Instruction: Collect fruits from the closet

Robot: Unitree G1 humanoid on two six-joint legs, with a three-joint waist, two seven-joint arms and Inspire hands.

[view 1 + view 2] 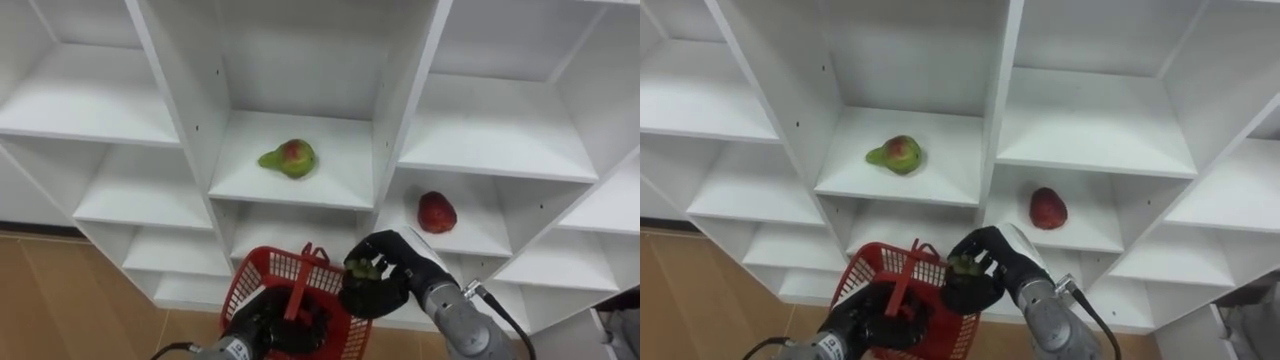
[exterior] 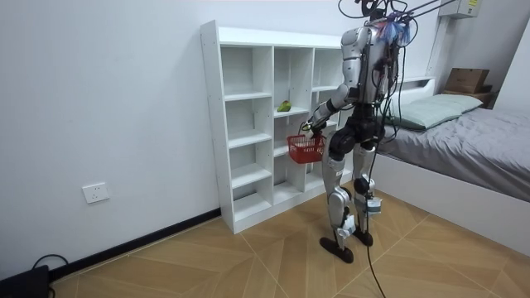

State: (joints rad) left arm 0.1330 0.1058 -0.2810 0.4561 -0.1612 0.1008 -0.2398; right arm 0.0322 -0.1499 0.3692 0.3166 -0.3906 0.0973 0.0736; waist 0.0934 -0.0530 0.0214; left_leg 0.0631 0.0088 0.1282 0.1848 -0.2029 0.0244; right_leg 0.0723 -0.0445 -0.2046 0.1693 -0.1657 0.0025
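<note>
Closest to you, low in the eye views, your left hand [image 1: 272, 322] is curled round the upright handle of the red basket [image 1: 268, 272]. It holds the basket just in front of the closet's lower shelves. Just beside it, your right hand [image 1: 392, 272] is closed around a small green fruit [image 1: 365, 268] at the basket's right rim. The fingers cover most of that fruit, so you cannot tell which way it points.

Two more fruits lie in the white closet [image 1: 403, 100]. A pear [image 1: 290, 157], green with a red blush, lies on its side in the middle column, on the shelf above the basket. Its long axis runs across the shelf, with the narrow end toward your left and the broad end toward your right. It sits near the middle of its shelf, apart from both side walls. A roundish red fruit [image 1: 436, 212] sits one column to the right and one shelf lower, just above your right hand. It shows no clear long axis.

The shelves are plain white boards. In the room view you stand upright facing the closet on a wooden herringbone floor [image 2: 248, 257]. The closet stands against a white wall [image 2: 108, 99] with a socket [image 2: 97, 193] low down. A bed [image 2: 472, 157] with a grey cover lies on the room view's right.
</note>
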